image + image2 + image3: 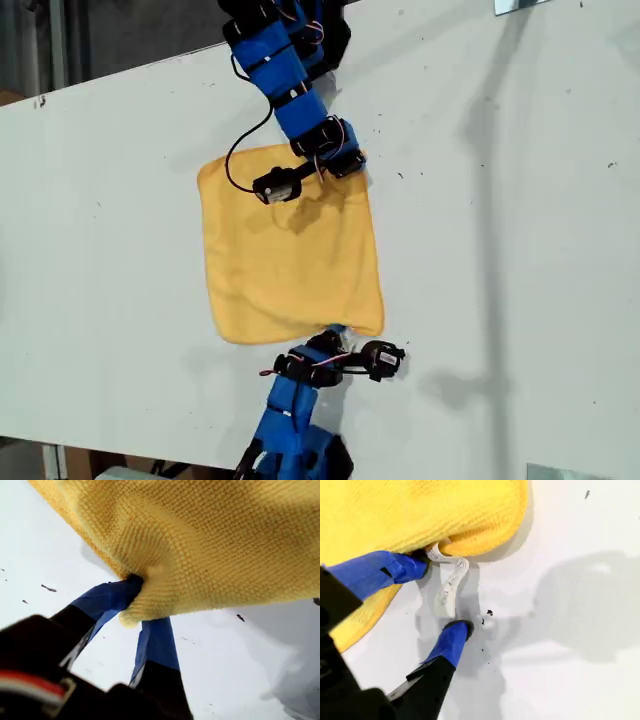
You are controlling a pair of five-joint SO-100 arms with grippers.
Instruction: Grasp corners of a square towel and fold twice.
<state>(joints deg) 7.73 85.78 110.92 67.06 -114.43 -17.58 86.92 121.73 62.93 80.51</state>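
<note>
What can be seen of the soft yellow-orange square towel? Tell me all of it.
The soft yellow-orange square towel is knitted-looking cloth with rounded corners. It lies spread and unfolded, slightly rumpled, on the white table. My first gripper is shut on a bunched bit of its edge, and the cloth there is raised. A small white tag sticks out beside one corner, between the open jaws of my second gripper, one finger of which meets the hem.
</note>
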